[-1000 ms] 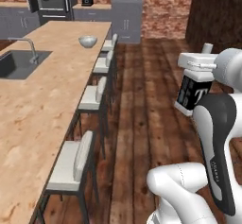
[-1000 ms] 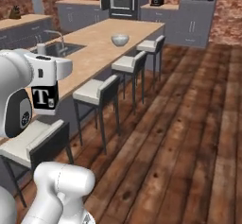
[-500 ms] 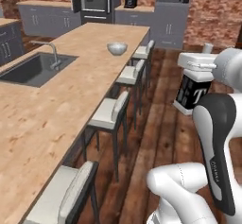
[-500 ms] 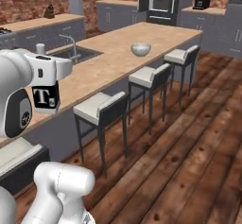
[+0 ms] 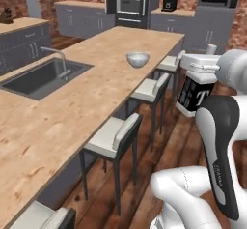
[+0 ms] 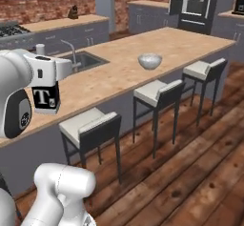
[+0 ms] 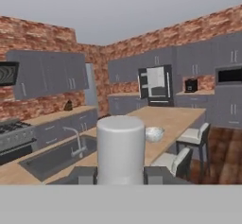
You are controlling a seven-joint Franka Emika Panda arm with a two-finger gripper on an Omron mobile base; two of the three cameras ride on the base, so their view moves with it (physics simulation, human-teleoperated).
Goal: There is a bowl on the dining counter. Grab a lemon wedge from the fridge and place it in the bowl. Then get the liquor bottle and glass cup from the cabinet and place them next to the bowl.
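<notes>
Hand view: my gripper (image 7: pixel 120 173) is clamped on a white cylinder (image 7: pixel 120 148), likely the liquor bottle. Beyond it I see the bowl (image 5: pixel 138 59) on the dining counter (image 5: pixel 82 97), stools (image 5: pixel 116 134) alongside, sink (image 5: pixel 41 77) left.

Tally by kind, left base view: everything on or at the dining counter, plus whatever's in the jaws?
Stools: 4
Bowl: 1
Sink: 1
Faucet: 1
White cylinder, in the jaws: 1
Total: 8

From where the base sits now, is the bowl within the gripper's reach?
Probably not yet. The bowl sits far up the counter, and the gripper, shut on a white cylinder, is held up near the base.
</notes>
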